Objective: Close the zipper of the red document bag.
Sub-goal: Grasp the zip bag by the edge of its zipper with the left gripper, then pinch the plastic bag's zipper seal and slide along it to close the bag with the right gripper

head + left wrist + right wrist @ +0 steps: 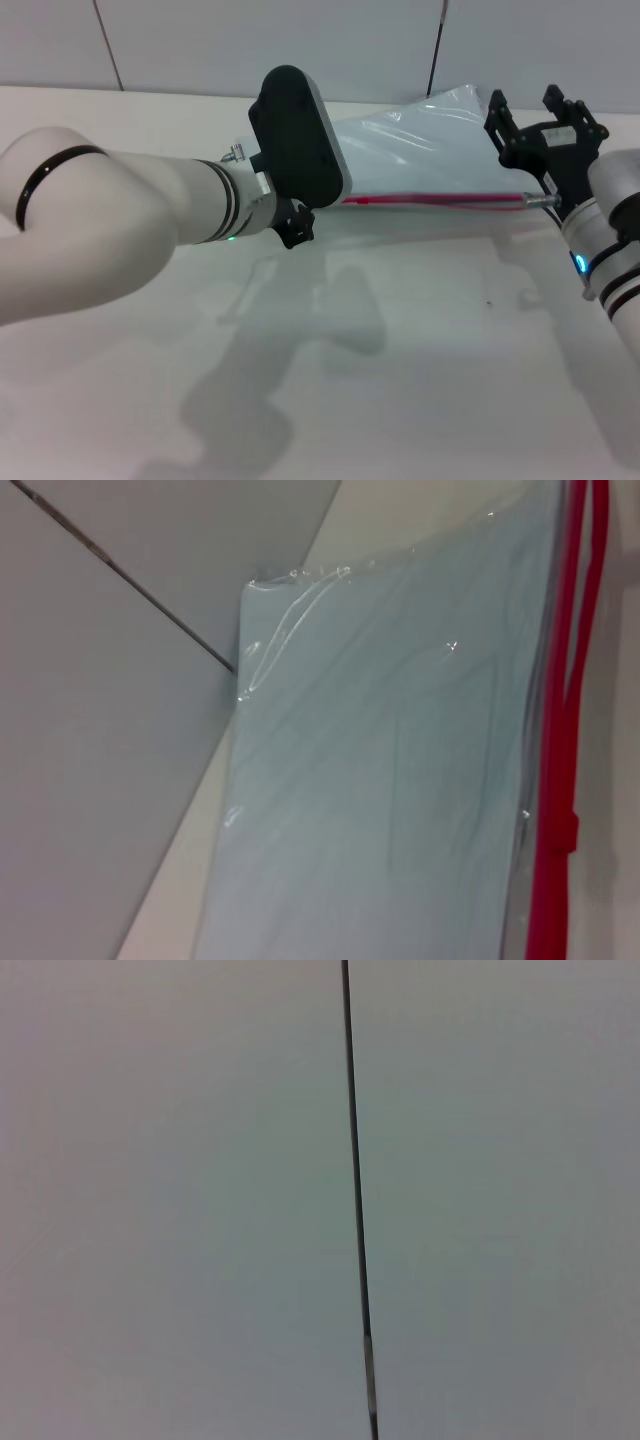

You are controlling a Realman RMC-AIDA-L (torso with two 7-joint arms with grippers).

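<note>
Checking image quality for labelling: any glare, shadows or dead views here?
Head view: arm shadows on the table, left gripper hides the near end of the red document bag. Left wrist view: small glare streaks on the plastic, zipper visible. Right wrist view: only wall seam.

Lab-like: bare white table, panelled wall.

Glossy translucent plastic red document bag
</note>
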